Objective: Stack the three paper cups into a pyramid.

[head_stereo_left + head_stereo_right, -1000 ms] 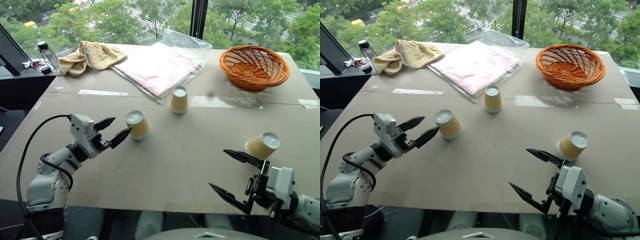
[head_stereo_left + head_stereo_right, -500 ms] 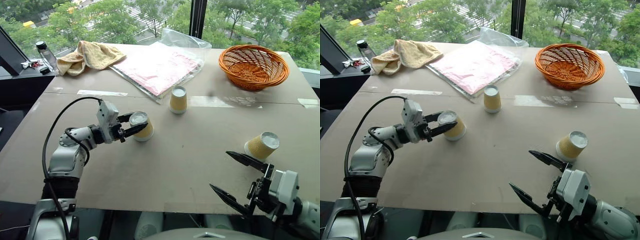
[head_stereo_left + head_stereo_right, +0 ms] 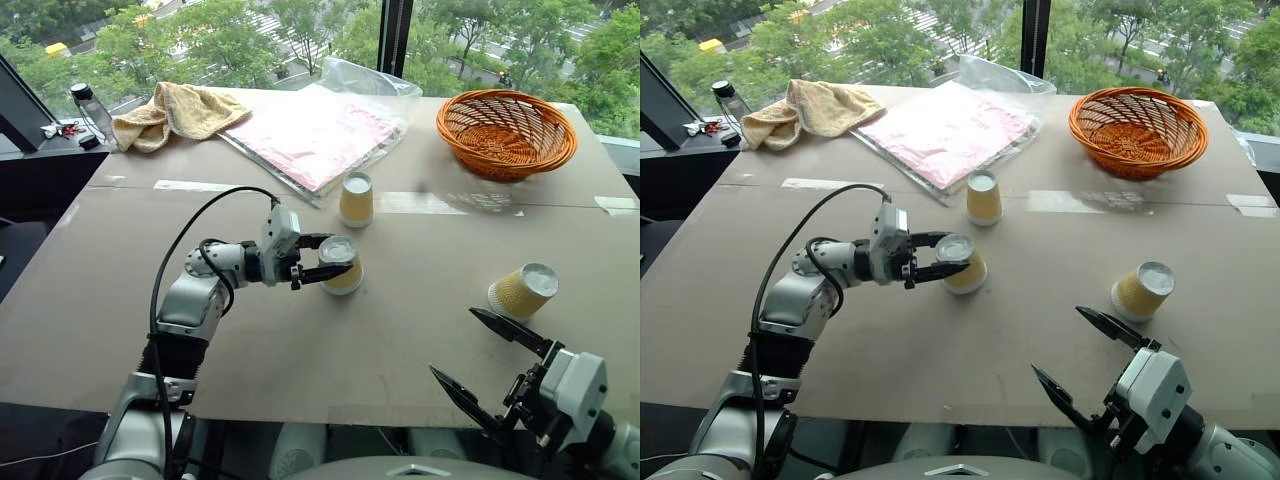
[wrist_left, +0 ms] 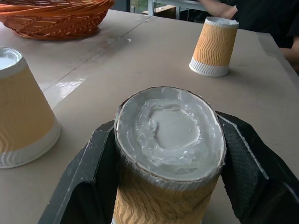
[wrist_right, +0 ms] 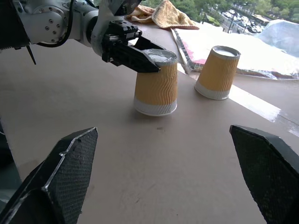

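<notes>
Our left claw (image 3: pixel 327 259) pinches cup (image 3: pixel 340 266) near top; squeeze maybe crushes it, tips beside second cup (image 3: pixel 356 199). Right claw (image 3: pixel 487 364) spread wide.

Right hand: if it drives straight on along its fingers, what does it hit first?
Probably the cup gripped by the left hand, which sits nearly centred between the open right hand's fingers; a second cup stands beyond. Depth is unclear.

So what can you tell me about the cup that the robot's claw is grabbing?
The cup in the claw is small, tapered paper with wavy yellow-tan ribbed sides and a white rim. It stands upside down, its white base squeezed into an oval. The left claw is shut on it near the top, one black finger on each side. Its rim looks to rest on the brown table, near another upside-down cup.
</notes>
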`<act>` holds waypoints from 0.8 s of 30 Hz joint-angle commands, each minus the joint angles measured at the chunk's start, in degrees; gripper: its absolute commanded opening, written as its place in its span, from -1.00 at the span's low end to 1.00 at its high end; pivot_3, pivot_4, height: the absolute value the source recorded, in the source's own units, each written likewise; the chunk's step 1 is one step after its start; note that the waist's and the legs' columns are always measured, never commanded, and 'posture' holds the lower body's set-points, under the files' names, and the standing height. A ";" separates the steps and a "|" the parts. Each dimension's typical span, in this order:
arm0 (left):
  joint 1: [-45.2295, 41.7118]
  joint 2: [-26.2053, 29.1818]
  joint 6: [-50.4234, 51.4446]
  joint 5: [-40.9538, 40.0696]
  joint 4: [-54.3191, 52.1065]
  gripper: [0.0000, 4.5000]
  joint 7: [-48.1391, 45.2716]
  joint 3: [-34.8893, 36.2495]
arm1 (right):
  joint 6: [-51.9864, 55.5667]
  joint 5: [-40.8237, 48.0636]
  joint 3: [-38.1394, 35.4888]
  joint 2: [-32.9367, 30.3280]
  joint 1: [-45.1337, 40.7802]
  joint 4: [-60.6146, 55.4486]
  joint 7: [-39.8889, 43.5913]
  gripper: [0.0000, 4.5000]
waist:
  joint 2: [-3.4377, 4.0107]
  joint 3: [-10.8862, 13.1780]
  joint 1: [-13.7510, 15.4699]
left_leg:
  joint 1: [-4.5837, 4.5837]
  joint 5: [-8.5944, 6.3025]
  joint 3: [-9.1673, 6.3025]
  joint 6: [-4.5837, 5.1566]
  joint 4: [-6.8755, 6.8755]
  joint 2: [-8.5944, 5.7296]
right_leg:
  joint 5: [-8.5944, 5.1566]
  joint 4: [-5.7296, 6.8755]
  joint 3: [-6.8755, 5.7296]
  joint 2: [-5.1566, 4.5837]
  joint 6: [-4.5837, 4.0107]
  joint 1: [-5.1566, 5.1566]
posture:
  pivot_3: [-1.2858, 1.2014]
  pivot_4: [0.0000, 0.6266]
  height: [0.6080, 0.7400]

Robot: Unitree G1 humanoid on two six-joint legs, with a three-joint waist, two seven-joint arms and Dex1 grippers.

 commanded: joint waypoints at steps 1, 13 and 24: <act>-2.33 -1.44 -3.47 2.03 2.93 0.22 -0.07 -0.99 | -1.85 -1.31 0.10 0.87 1.14 -2.93 -1.13 1.00 | 0.00 0.00 0.00 | 0.00 0.00 -0.01 0.00 0.00 0.00 | 0.00 0.00 -0.01 0.01 0.01 0.00 | 0.03 -0.52 1.00; -3.85 -2.36 -0.95 -1.07 3.92 0.97 -2.71 1.06 | 0.26 -5.47 -2.86 7.56 -2.50 -2.68 -11.40 1.00 | 0.00 0.00 -0.21 | -0.02 0.00 -0.02 0.00 0.04 0.00 | -0.04 0.01 -0.01 0.00 0.06 0.01 | 0.03 -0.52 1.00; 1.25 4.22 9.67 -10.99 -11.80 0.97 -3.58 6.98 | 16.33 -8.89 -11.42 8.16 -18.41 7.65 -21.38 1.00 | 0.07 0.04 -0.70 | -0.01 0.00 -0.06 0.00 0.02 0.00 | 0.07 0.03 -0.02 0.00 -0.13 0.00 | 0.03 -0.52 1.00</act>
